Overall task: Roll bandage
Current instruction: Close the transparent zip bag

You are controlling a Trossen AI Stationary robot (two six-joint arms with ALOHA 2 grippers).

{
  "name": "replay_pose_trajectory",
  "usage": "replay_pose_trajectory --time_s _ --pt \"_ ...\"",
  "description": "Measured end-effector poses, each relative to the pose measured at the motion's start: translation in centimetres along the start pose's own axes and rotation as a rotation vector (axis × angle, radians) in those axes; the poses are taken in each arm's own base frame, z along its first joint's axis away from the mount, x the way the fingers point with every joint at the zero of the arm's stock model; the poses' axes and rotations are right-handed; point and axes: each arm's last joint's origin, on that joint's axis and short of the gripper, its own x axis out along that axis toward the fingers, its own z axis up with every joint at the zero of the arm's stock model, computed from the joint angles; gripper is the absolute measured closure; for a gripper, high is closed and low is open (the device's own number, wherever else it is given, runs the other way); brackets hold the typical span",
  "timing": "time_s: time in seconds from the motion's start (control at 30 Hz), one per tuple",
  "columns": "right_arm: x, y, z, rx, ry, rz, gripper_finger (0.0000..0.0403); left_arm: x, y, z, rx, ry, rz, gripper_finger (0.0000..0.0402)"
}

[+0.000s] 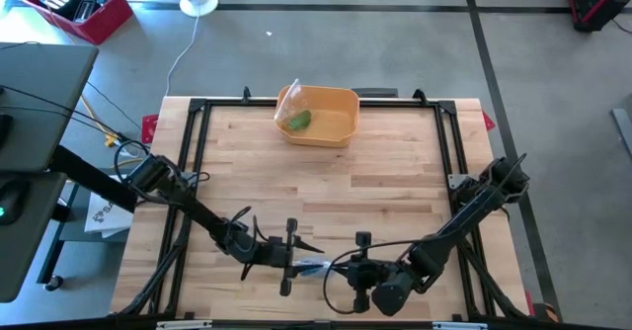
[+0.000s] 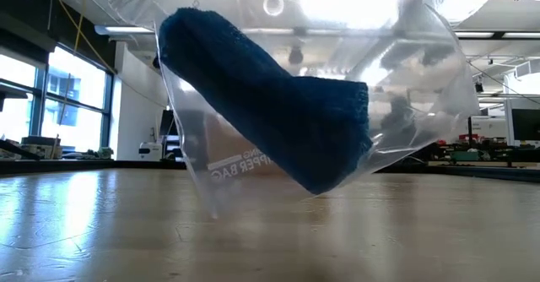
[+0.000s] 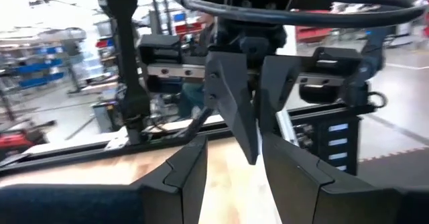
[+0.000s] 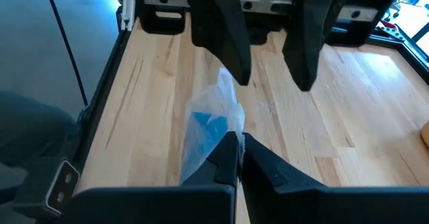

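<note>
Bandage, a dark blue rolled strip of fabric (image 2: 270,113), sits inside a clear plastic zipper bag (image 2: 422,71) that hangs tilted just above the light wooden tabletop (image 1: 375,172), near its 6 o'clock edge. In the low view the roll slants from 10 o'clock down to 4 o'clock inside the bag, and the bag's lower corner hovers close to the wood.

Both arms meet at that spot. The right tool (image 4: 239,153) has its two dark fingers pressed together on the bag's edge, so it grips the clear plastic zipper bag, with the blue fabric showing just beyond the fingertips. The left tool (image 4: 268,56) faces it from the bag's other side; its fingers stand apart, open, with the bag's top end lying just beyond them, and it is unclear whether either finger touches the plastic. In the high view the left tool (image 1: 286,256) lies at about 7 o'clock of the tabletop and the right tool (image 1: 360,266) just beside it toward 5 o'clock, the bag (image 1: 312,266) a pale patch between them.

Well apart, at the tabletop's 12 o'clock edge, stands an orange plastic tray (image 1: 341,132) holding another clear bag with something green (image 1: 298,121) in it.
</note>
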Motion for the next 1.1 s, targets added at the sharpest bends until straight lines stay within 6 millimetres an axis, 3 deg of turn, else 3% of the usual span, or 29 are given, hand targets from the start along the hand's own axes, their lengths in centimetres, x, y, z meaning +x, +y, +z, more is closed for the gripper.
replay_pose_trajectory --time_s 0.2,0.37,0.77,1.1 --pt "0.0 0.0 0.1 0.010 -0.008 0.000 0.0403 -0.3 -0.9 0.2 -0.017 -0.020 -0.110 0.0272" --pt "0.0 0.0 0.3 0.022 -0.025 -0.006 0.0403 -0.4 -1.2 0.4 -0.019 -0.004 -0.055 0.0272" --pt "-0.2 0.2 0.1 0.010 -0.027 -0.026 0.0403 2.1 -1.3 1.0 0.003 0.293 -0.046 0.0272" --pt "-0.4 0.3 0.1 0.032 -0.031 -0.034 0.0403 2.2 -1.6 1.9 0.034 0.213 -0.041 0.0273"
